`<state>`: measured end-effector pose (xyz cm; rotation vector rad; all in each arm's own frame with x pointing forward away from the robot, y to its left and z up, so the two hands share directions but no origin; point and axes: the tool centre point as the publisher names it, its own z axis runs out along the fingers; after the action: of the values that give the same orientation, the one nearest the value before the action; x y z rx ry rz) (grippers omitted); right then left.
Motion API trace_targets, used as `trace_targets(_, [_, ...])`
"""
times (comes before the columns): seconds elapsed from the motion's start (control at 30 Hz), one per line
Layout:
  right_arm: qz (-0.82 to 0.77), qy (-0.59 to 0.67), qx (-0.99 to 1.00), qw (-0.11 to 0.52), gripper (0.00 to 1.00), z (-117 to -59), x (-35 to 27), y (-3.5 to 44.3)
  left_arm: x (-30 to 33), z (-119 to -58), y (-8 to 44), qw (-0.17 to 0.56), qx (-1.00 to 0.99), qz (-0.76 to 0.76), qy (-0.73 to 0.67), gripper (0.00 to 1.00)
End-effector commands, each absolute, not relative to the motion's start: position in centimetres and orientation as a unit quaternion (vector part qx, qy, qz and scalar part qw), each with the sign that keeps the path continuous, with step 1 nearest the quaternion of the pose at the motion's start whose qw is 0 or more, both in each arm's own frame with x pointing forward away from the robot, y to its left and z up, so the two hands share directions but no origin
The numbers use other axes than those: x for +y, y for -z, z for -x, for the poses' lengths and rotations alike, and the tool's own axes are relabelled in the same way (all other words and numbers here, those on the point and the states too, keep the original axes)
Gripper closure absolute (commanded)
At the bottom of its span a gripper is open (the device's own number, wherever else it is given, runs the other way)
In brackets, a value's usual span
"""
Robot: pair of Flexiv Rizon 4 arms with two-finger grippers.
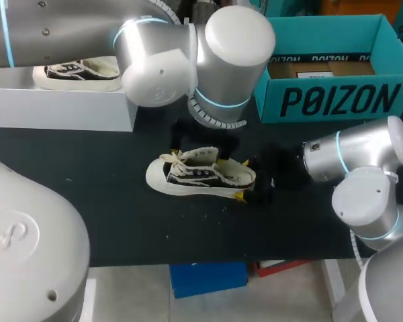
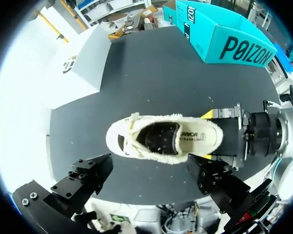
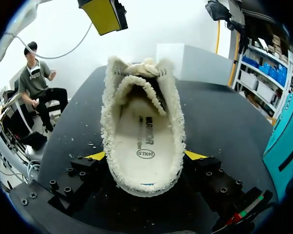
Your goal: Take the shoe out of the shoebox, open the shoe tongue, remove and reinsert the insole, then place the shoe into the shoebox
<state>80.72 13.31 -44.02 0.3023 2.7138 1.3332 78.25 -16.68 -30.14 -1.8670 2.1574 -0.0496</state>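
**Shoe [image 1: 200, 176] gripped at the heel, out of its box**

A cream, fleece-lined shoe stands upright on its sole near the middle of the dark surface [image 1: 87, 201], with its toe to the left and its heel to the right. The right end effector [image 3: 145, 157] comes in from the right and pinches the heel. One yellow-tipped finger presses each side of the fleece collar.

The pale insole [image 3: 142, 139] lies flat inside the shoe, and the cream laces sit bunched at the toe end. The left end effector [image 2: 147, 170] hangs above the shoe, looking down into its opening. Its two black fingers are spread wide and touch nothing.

The teal shoebox [image 1: 336, 100] stands open at the far right of the surface, well apart from the shoe. At the far left is a white box [image 1: 60, 107] with a second shoe [image 1: 80, 72] of the same kind resting on top. Small pale flecks are scattered on the surface around the shoe.
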Motion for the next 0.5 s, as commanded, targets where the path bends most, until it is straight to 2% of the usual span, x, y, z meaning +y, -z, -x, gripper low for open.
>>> trace_targets(0.03, [-0.100, -0.438, 0.892, 0.051, 1.00, -80.8, 13.5, 44.2, -16.7, -78.7, 31.4, 0.142, 0.750, 0.646, 0.025, 0.00])
trace_targets(0.5, [-0.100, -0.438, 0.892, 0.051, 1.00, -80.8, 13.5, 44.2, -19.3, -80.9, 34.3, 0.131, 0.753, 0.643, -0.054, 0.00])
